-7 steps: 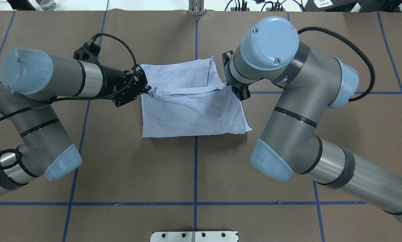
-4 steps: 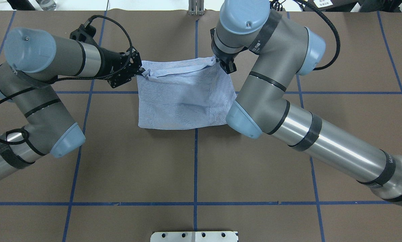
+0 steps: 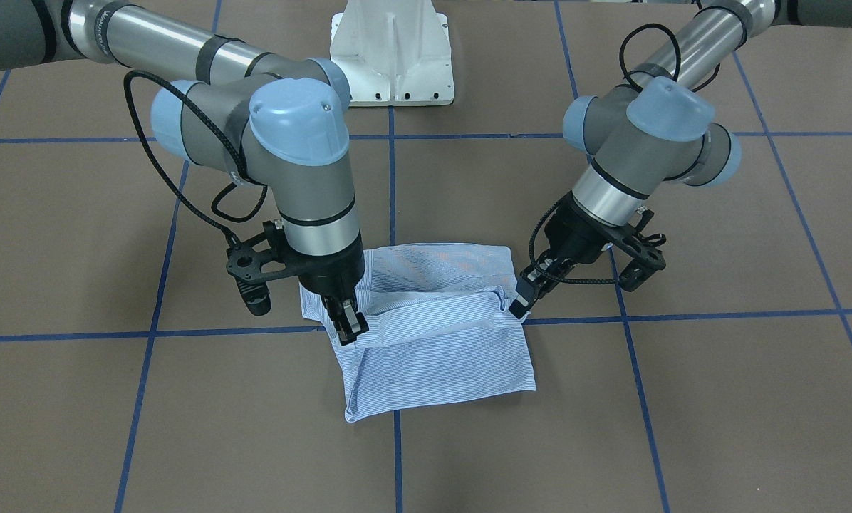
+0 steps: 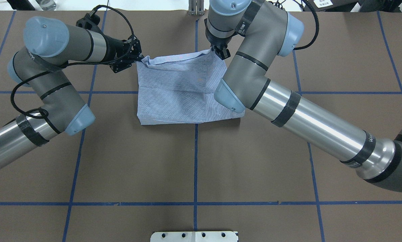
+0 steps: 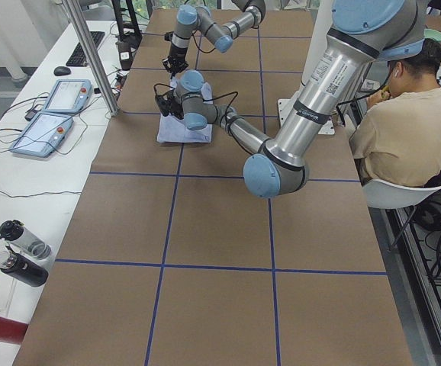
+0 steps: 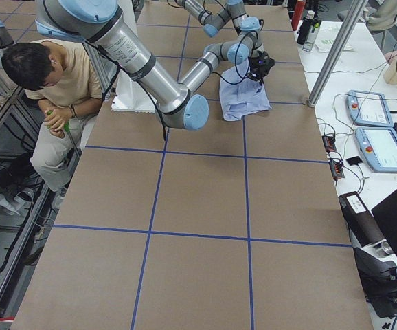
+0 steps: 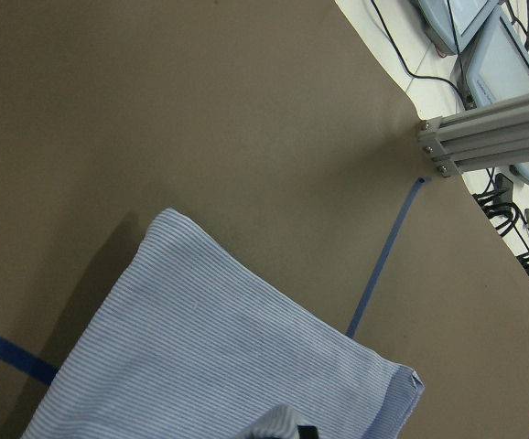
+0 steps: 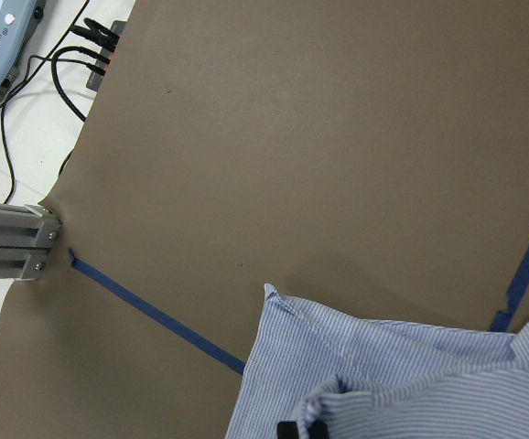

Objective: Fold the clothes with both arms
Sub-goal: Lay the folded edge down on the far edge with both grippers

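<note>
The light blue striped shirt (image 4: 177,90) lies folded in the middle of the far half of the brown table, its near edge raised off the surface. My left gripper (image 4: 141,59) is shut on the left corner of the shirt's raised near edge. My right gripper (image 4: 218,51) is shut on the right corner of that edge. In the front-facing view the shirt (image 3: 440,356) hangs between the left gripper (image 3: 523,302) and the right gripper (image 3: 349,326). Both wrist views show striped cloth (image 7: 219,357) (image 8: 411,375) just below the fingers, which are mostly out of frame. Collar, buttons and label are hidden.
The white pedestal base (image 3: 390,57) stands at the robot's side. An aluminium post (image 4: 196,8) stands at the far table edge. Blue tape lines (image 4: 195,168) cross the table. A seated person (image 5: 403,130) and control tablets (image 5: 53,114) are off the table.
Both grippers have moved toward the far table edge with the held shirt edge, drawing it over the layer beneath. The shirt's near fold has slid a little farther away.
</note>
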